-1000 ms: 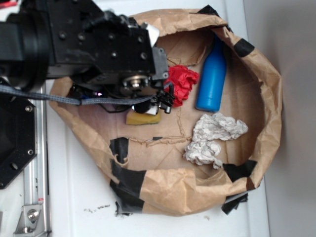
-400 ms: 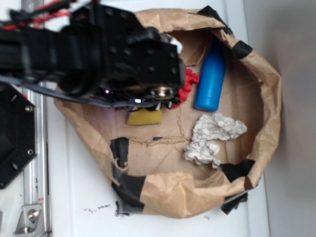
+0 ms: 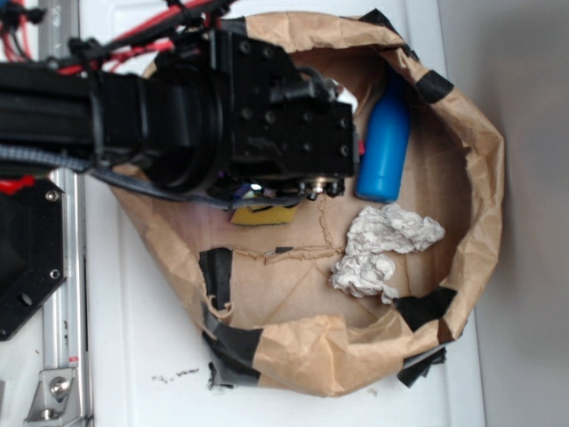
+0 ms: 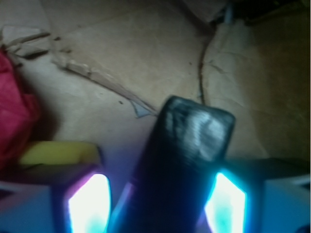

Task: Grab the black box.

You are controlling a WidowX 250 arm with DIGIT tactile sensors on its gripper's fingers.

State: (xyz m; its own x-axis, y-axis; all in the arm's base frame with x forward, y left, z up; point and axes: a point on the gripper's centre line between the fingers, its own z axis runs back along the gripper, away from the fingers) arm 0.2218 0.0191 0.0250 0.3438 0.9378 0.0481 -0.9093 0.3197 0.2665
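Since the earlier frames the arm has been carried further right across the paper bowl, so that the red crumpled thing, plain a second ago, is now almost wholly covered in the exterior view.

The gripper's two fingers are seen only in the wrist view, where they are cut off by the lower edge and washed out by a bright glow. The black box (image 4: 187, 160) is set between them, its glossy end tilted up toward the camera; the pads appear pressed to its sides, so the box is taken as clamped, though the contact itself is blurred. In the exterior view neither the box nor the fingertips can be made out, both being hidden under the black wrist housing (image 3: 267, 116).

Just beside the left finger a yellow sponge (image 4: 58, 153) is shown, and only a strip of it (image 3: 262, 214) is visible below the housing from outside. A red cloth (image 4: 17, 116) is cropped at the wrist view's left edge.

Further out, the blue bottle (image 3: 384, 142) and the white crumpled paper (image 3: 382, 249) are seen only in the exterior view, lying inside the brown paper bowl (image 3: 480, 196).
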